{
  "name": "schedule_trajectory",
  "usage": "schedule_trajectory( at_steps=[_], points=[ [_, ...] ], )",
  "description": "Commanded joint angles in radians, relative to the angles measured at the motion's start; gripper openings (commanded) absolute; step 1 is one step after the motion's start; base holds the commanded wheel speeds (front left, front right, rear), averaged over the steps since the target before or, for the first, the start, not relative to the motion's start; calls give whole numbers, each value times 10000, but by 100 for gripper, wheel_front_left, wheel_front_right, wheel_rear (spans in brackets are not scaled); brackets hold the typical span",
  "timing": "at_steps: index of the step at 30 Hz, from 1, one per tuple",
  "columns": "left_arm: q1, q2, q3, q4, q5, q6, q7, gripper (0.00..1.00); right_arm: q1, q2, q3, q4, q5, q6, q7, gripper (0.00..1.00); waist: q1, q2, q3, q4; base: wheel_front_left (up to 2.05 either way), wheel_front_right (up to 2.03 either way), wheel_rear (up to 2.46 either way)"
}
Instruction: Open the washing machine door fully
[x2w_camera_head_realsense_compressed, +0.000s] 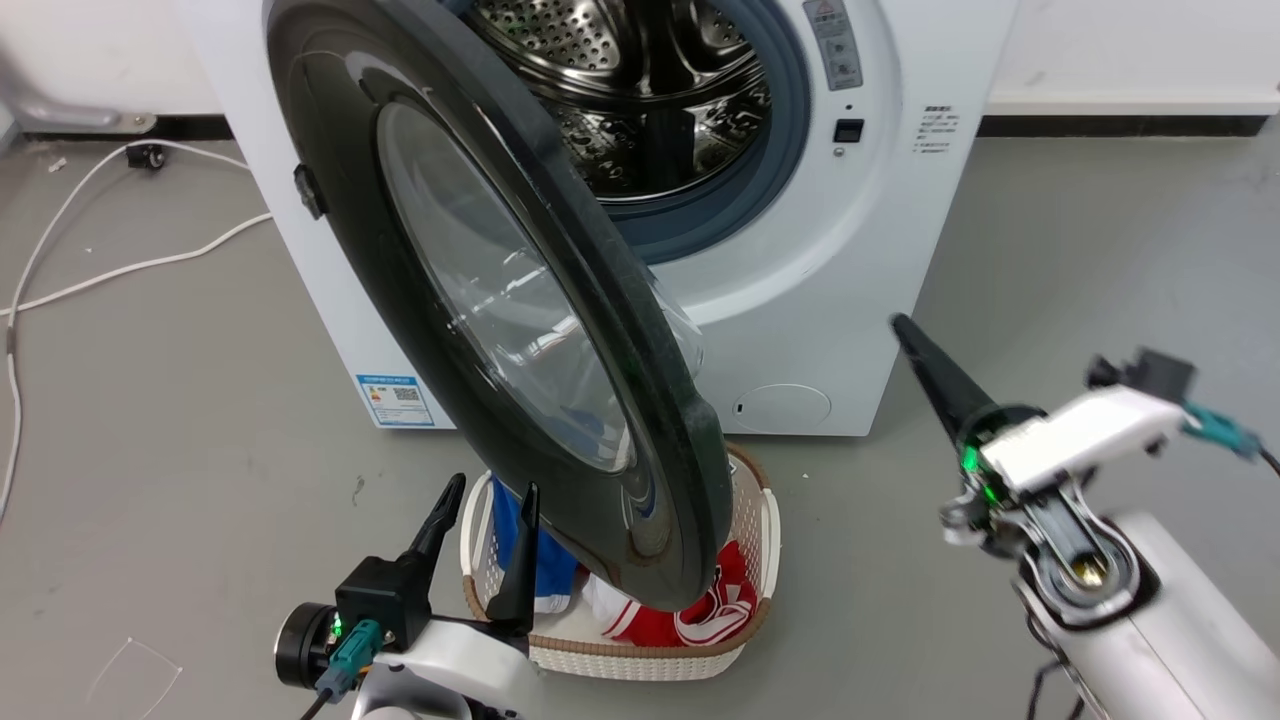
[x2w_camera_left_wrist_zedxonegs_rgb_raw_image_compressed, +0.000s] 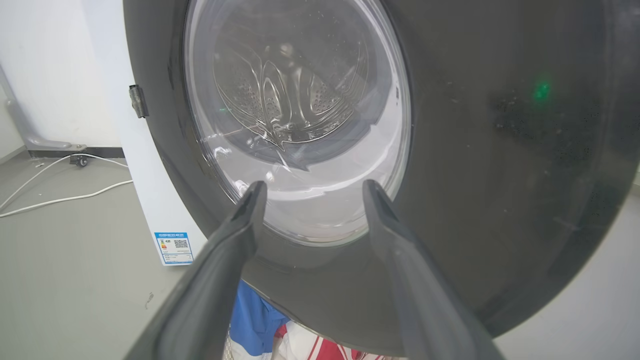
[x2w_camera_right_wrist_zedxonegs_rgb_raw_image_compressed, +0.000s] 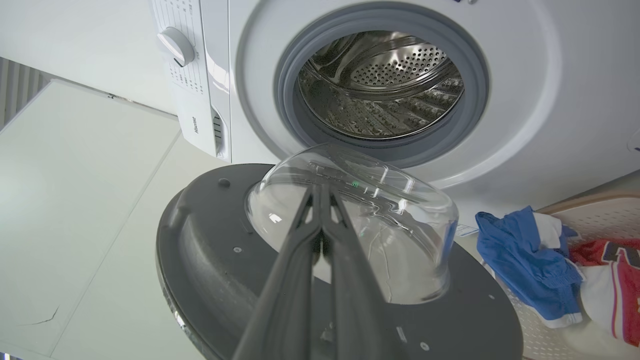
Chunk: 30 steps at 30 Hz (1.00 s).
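Over grey floor (x2w_camera_head_realsense_compressed: 150, 450) the washing machine door (x2w_camera_head_realsense_compressed: 500, 300) stands ajar, edge pointing outward.

washing machine door (x2w_camera_head_realsense_compressed: 500, 300): glossy black ring, clear smooth glass centre
drum (x2w_camera_head_realsense_compressed: 640, 80): shiny steel, perforated
gasket (x2w_camera_head_realsense_compressed: 770, 190): matt grey-blue rubber
washing machine (x2w_camera_head_realsense_compressed: 820, 300): smooth white glossy casing
laundry basket (x2w_camera_head_realsense_compressed: 640, 655): cream perforated plastic

Bright, even indoor light, probably from overhead, leaves only faint shadows on the grey floor (x2w_camera_head_realsense_compressed: 180, 430). The washing machine door (x2w_camera_head_realsense_compressed: 520, 330) carries white streaks of glare across its glass, and its glossy black ring mirrors a small green dot in the left wrist view. The steel drum (x2w_camera_head_realsense_compressed: 640, 90) glints. The right pincer (x2w_camera_head_realsense_compressed: 905, 335) is smeared by blur in the head view. Both wrist views bend lines near their edges.
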<state>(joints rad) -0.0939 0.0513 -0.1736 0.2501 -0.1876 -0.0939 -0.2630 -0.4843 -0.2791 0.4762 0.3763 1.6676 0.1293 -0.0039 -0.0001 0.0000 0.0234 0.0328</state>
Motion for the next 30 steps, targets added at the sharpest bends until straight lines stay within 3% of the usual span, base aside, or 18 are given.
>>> schedule_trajectory(
  at_steps=[1,7,8,10,11,12,16,20,25,30],
  points=[
    [90,-14,45,11,67,14,-26,100,370,-54,-107,-172,5,25,-209,0,1,0,-51,-61,0,0,0],
    [226,-14,155,102,-3,66,-26,100,2301,-469,-915,-1346,249,25,-1499,0,1,0,-240,-183,0,0,0],
    [254,-12,175,113,-12,78,-26,100,2630,-508,-979,-1518,282,25,-1650,6,1,0,-261,-198,0,0,0],
    [280,-14,222,116,-17,112,-26,100,3153,-625,-1132,-1799,179,25,-1978,48,1,0,-289,-239,0,0,0],
    [277,-14,249,119,-20,125,-26,100,3394,-617,-1198,-1913,150,25,-2107,93,1,0,-300,-260,0,0,0],
    [279,-12,271,123,-20,120,-26,100,3623,-597,-1221,-2026,113,25,-2188,100,1,0,-316,-276,0,0,0],
    [351,-14,361,159,-40,105,-26,100,4303,-475,-1525,-2335,-230,25,-2492,100,1,0,-390,-314,0,0,0],
    [406,-14,512,124,15,126,-26,100,4684,-445,-2318,-2240,-2006,25,-2593,100,1,0,-393,-417,0,0,0],
    [453,-14,697,68,98,112,-26,100,4956,46,-4013,-1912,-6070,25,-2601,100,1,0,-381,-520,0,0,0],
    [473,-14,803,26,157,80,-26,100,5313,960,-5344,-2504,-10477,25,-2554,100,1,0,-407,-566,0,0,0]
  ],
)
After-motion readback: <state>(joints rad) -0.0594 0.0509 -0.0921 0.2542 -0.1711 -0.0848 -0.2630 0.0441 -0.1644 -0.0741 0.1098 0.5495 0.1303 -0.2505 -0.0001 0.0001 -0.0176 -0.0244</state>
